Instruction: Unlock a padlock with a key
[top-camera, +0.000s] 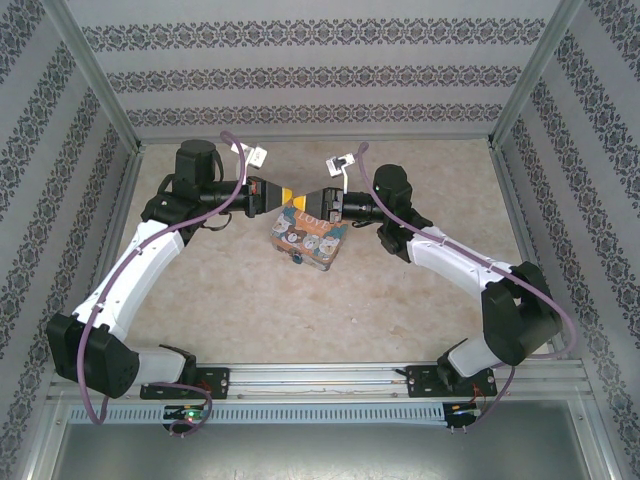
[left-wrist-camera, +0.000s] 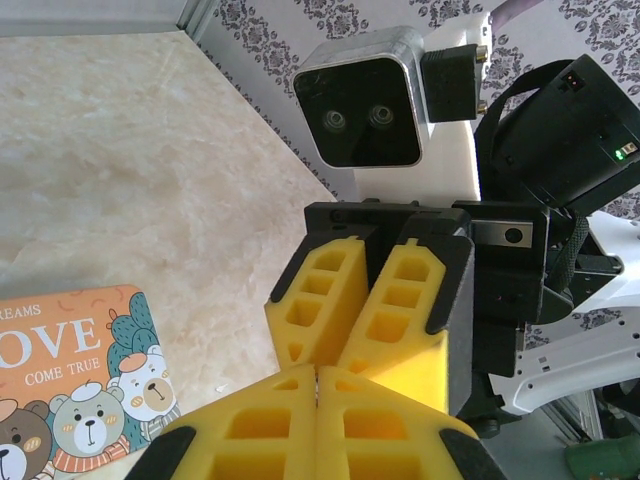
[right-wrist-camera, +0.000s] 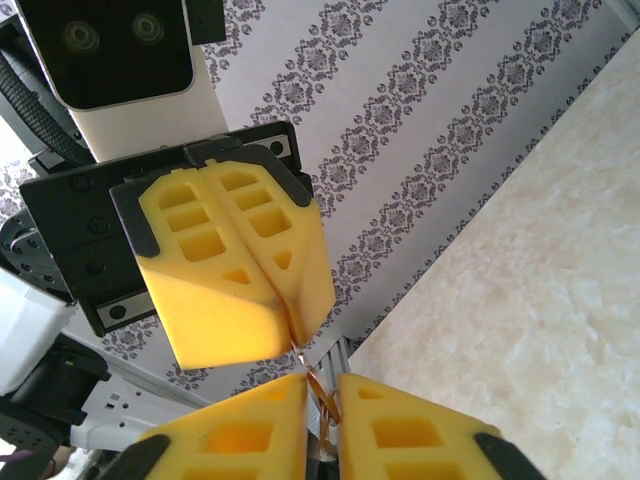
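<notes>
Both grippers meet tip to tip above the orange-and-teal LOVE box (top-camera: 305, 238). A thin brass key (right-wrist-camera: 322, 395) lies in the narrow gap between my right gripper's (right-wrist-camera: 322, 385) yellow fingers, not yet gripped by them. Its upper end runs into the tips of my left gripper (right-wrist-camera: 292, 338), which are pressed together on it. In the left wrist view my left gripper (left-wrist-camera: 318, 375) is shut, nose to nose with the right gripper (left-wrist-camera: 347, 352). A small dark item (top-camera: 297, 260) at the box's near edge may be the padlock; it is too small to tell.
The LOVE box (left-wrist-camera: 70, 370) rests on the beige marble-look table (top-camera: 400, 300), just below the grippers. Patterned walls enclose the table on three sides. Each arm reaches in from its own side, and a metal rail (top-camera: 320, 378) runs along the near edge.
</notes>
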